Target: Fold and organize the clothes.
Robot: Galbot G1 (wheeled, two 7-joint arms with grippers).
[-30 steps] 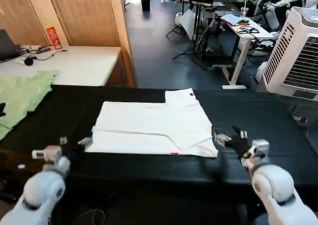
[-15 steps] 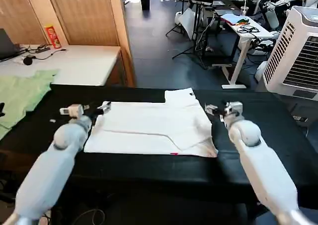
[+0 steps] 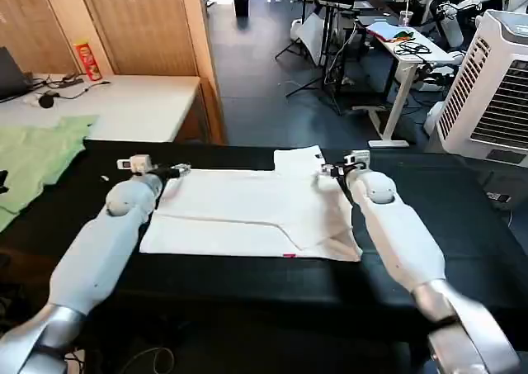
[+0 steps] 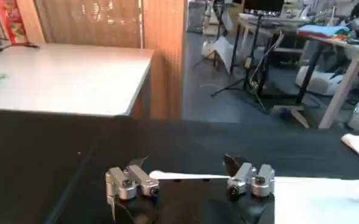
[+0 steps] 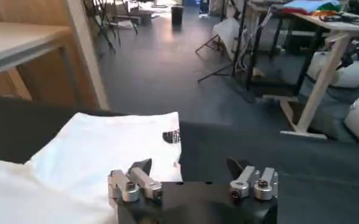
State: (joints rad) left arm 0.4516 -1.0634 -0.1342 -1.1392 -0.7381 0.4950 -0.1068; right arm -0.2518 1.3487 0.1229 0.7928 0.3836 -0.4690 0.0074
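Head view: both open grippers, left and right, seemingly at T-shirt's far corners.

Both arms have swung forward across the desk. A second ago the left pincer sat near the front edge, beside the white T-shirt's near left corner; it now reaches the shirt's far left corner. The right pincer (earlier off the near right corner) has travelled up to the far right corner, by the sleeve with the black logo. Both pincers are spread open.
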